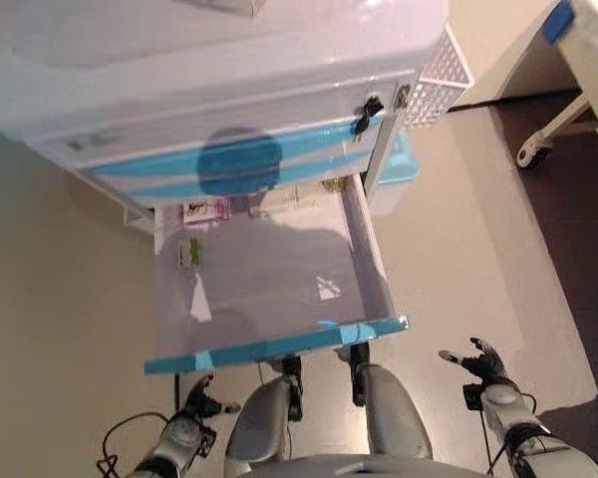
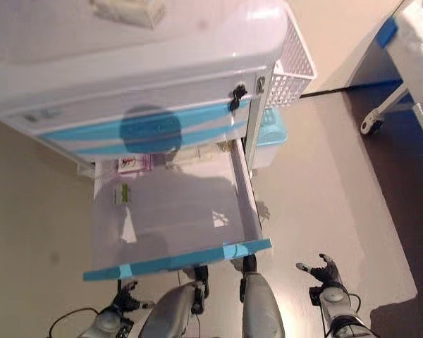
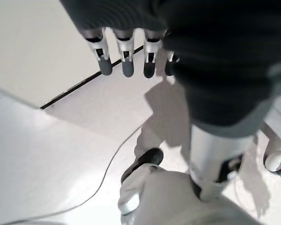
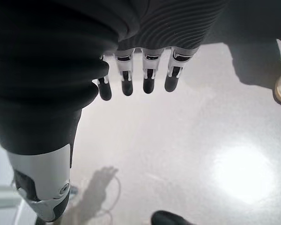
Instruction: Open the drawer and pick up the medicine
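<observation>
Open drawer (image 1: 364, 254) under the cabinet (image 1: 209, 90); white basket (image 1: 441, 75) alongside.

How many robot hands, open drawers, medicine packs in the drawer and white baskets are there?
Robot hands: 2, the left hand and the right hand, both open and holding nothing.
Open drawers: 1, the drawer.
Medicine packs in the drawer: 2, a pink and white box and a green-labelled pack.
White baskets: 1, the basket on the cabinet's side.
Total: 6.

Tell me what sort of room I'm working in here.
Probably a clinic or hospital room: a white cart with blue trim, its drawer open on small medicine boxes, and a wheeled bed frame nearby.
</observation>
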`<state>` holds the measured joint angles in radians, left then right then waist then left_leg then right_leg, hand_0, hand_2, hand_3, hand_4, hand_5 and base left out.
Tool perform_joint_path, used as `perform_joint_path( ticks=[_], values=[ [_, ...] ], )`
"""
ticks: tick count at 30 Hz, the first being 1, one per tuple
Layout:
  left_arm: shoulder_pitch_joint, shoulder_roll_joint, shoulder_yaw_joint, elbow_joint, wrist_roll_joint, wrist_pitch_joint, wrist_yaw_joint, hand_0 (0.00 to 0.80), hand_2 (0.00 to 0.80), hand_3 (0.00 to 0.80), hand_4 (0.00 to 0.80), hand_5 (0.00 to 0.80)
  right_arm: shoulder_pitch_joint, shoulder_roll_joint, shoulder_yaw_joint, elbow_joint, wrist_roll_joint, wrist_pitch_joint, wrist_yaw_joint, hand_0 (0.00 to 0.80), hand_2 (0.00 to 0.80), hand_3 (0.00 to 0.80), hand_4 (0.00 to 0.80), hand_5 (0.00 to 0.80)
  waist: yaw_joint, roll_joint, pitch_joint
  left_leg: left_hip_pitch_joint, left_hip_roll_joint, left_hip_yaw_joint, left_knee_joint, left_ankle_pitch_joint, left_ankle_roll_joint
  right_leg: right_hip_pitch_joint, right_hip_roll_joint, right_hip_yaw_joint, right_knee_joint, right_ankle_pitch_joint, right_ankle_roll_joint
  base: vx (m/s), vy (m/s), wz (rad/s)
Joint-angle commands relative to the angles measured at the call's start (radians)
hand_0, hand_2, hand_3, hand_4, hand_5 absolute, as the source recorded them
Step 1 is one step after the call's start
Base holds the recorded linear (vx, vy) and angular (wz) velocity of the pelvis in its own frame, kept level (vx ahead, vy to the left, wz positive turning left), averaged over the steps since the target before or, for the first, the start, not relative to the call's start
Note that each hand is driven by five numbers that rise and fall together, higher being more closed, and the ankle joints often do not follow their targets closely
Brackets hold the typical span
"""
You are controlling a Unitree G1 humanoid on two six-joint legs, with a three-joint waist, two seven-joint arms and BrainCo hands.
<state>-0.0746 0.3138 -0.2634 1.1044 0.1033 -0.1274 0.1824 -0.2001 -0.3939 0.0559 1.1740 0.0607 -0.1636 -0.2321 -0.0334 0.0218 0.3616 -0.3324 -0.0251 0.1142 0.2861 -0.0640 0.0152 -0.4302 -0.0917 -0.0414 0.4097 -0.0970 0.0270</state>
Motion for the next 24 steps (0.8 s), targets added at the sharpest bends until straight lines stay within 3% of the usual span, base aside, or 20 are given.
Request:
perform_joint_path(
  ticks=[1,11,16,24],
  values=[
    [0.034,0.023,-0.018,-0.052,0.011,-0.011,0.060,0.000,0.000,0.000,0.000,0.000,0.023,-0.010,0.044,-0.012,0.018,-0.013,-0.042,0.000,0.000,0.000,0.000,0.000,0.010,-0.002,-0.039,-0.097,-0.031,0.000,0.131,-0.060,0.034,-0.052,-0.002,-0.016,0.043,0.049,0.029,-0.126,0.000,0.05],
    [0.014,0.097,-0.047,-0.226,0.080,-0.006,0.096,0.000,0.000,0.000,0.000,0.000,0.029,-0.009,0.087,-0.076,0.000,-0.022,-0.051,0.000,0.000,0.000,0.000,0.000,0.003,0.000,-0.013,-0.234,-0.021,0.001,0.249,-0.093,0.039,-0.183,-0.001,-0.009,0.148,0.017,0.006,-0.063,0.005,0.05],
    [-0.027,0.168,-0.088,-0.342,0.182,0.003,0.101,0.000,0.000,0.000,0.000,0.000,0.032,-0.018,0.102,-0.081,-0.023,-0.025,-0.051,0.000,0.000,0.000,0.000,0.000,-0.002,0.002,-0.007,-0.276,-0.025,0.002,0.289,-0.109,0.047,-0.227,0.004,-0.003,0.186,-0.003,-0.005,-0.003,0.004,-0.01],
    [-0.065,0.281,-0.070,-0.543,0.296,0.023,0.070,0.000,0.000,0.000,0.000,0.000,0.039,-0.035,0.099,-0.083,-0.042,-0.020,-0.026,0.000,0.000,0.000,0.000,0.000,-0.002,0.009,-0.008,-0.290,-0.031,0.003,0.303,-0.120,0.055,-0.246,0.009,0.007,0.201,-0.012,-0.008,-0.001,0.003,0.00]
  ],
)
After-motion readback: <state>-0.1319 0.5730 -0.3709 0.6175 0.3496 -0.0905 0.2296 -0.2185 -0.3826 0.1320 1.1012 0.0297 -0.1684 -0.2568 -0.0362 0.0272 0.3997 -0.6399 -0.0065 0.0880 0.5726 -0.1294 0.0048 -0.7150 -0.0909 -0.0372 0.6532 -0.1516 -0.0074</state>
